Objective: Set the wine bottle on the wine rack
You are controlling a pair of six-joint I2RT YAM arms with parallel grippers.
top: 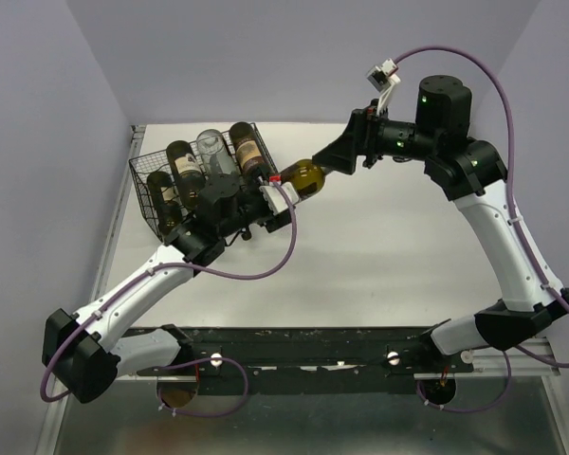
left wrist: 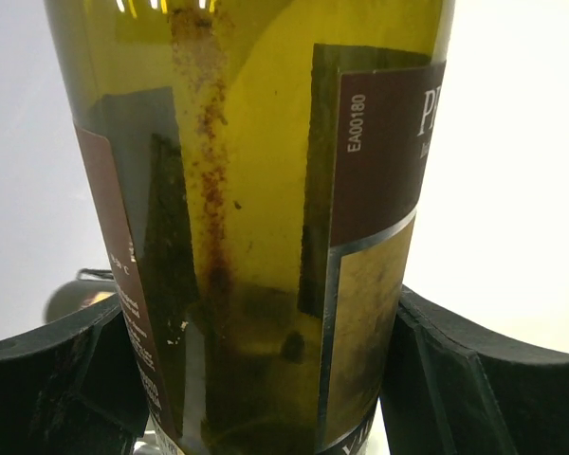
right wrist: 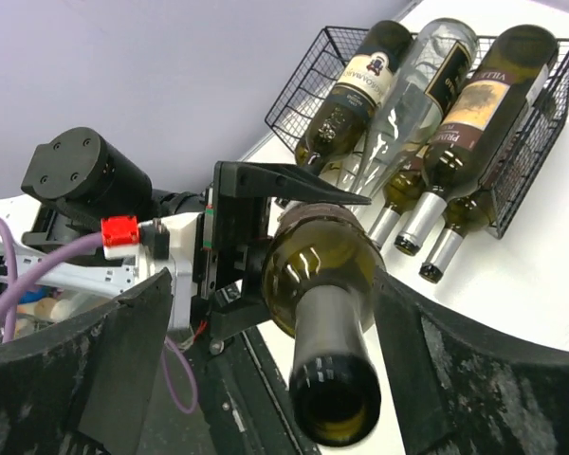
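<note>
Though dark-labelled, olive-green wine bottle [top: 303, 176]

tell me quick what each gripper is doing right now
left gripper: closed on the wine bottle
right gripper: open, loosely around its neck

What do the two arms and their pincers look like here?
Both the left arm and right arm have white shells over black joints and bases. A purple cable runs along each. The right arm's joints show green lights, and a red plug sits at the left wrist. The pincer fingers are broad, matte black.
</note>
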